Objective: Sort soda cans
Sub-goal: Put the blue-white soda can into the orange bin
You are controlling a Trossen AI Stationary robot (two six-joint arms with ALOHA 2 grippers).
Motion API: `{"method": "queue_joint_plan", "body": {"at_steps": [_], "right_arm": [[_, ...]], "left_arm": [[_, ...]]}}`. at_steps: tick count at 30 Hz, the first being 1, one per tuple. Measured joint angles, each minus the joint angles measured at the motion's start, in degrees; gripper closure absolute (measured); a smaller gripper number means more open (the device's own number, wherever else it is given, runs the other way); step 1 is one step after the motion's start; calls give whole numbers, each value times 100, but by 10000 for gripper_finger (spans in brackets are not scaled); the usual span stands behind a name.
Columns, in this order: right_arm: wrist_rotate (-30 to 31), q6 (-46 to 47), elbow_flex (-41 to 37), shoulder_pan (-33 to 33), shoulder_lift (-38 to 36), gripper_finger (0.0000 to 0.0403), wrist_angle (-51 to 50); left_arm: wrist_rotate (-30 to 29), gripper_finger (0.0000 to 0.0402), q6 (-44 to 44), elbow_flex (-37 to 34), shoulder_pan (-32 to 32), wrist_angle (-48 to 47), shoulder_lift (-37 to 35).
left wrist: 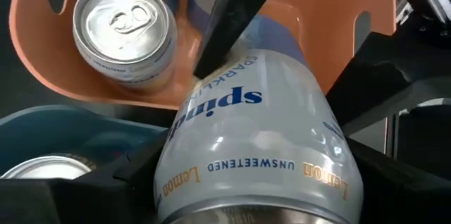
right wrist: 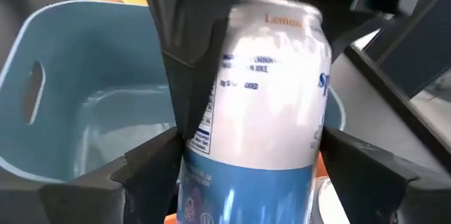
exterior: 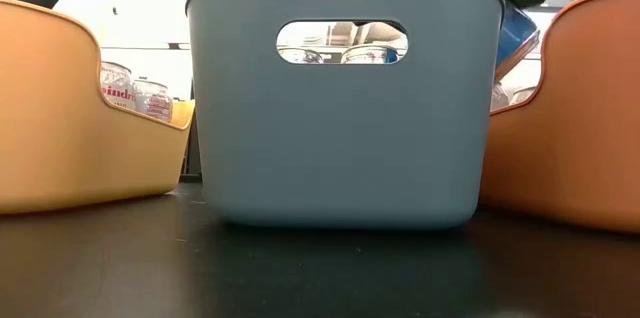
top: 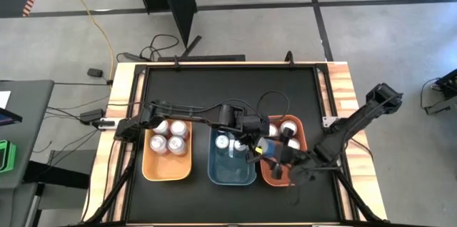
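1. The bench (top: 228, 84) has open room on its far half. The bins stand around its middle.
2. The blue bin (top: 214, 173) and the red-orange bin (top: 265, 177) stand rim to rim, so there is little clearance for two arms.
3. The left gripper (top: 253, 145) is clamped around the soda can (left wrist: 254, 132). The right gripper (top: 282, 157) crowds it, and I cannot tell whether it grips.
4. The soda can hangs tilted above those rims. If the hold slips, it could strike a rim or drop into the wrong bin.

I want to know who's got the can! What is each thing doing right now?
Lemon can: lifted and tilted over the bins.
Left gripper: fingers shut on the lemon can.
Right gripper: right beside the lemon can, above the red-orange bin.
Orange bin: holds four upright cans.
Blue bin: has a can standing at its far end.
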Motion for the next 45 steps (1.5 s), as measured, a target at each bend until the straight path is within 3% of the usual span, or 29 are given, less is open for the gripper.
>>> {"method": "queue_joint_plan", "body": {"at_steps": [12, 26, 35, 40, 42, 45], "right_arm": [[-304, 317, 0, -210, 0, 55, -128], [-600, 332, 4, -292, -4, 107, -160], [-607, 441, 4, -155, -4, 112, -209], [-946, 374, 1, -125, 1, 114, -253], [-1142, 434, -20, -96, 27, 119, -328], [-959, 468, -61, -71, 44, 132, -418]], "left_arm": [[90, 108, 82, 0, 5, 140, 0], [325, 108, 126, 0, -2, 171, 0], [435, 107, 411, 0, -28, 184, 0], [775, 60, 963, 4, -67, 277, 0], [927, 56, 1059, 59, -68, 689, -20], [1046, 57, 1013, 76, -83, 905, -107]]}}
